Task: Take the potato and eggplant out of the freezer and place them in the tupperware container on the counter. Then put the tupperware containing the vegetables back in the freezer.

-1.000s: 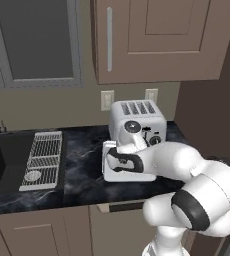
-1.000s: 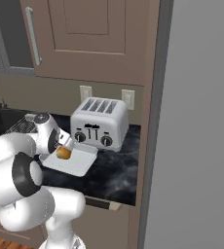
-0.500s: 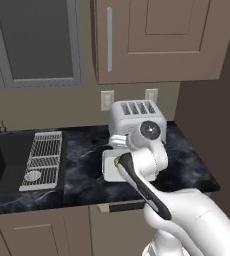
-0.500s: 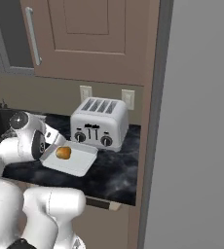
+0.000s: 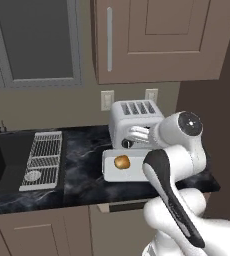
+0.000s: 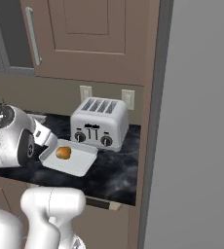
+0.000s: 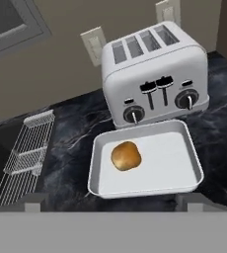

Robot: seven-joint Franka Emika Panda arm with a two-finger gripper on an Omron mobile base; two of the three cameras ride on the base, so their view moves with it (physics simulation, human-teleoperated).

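The counter (image 7: pixel 219 133) looks like polished black marble with faint white veins. The tupperware container (image 7: pixel 184 168) is smooth matt white plastic; the potato (image 7: pixel 126 156) has a dull golden-brown skin. The toaster (image 7: pixel 155 69) is smooth pale metal, the rack (image 7: pixel 24 148) thin wire, the cabinets (image 5: pixel 157 40) matt brown wood.

Glossy white rounded arm (image 5: pixel 182 150) with dark joint bands and caps.

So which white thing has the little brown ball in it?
The flat white tupperware container holds the potato. The toaster behind it stands taller, with slots and knobs.
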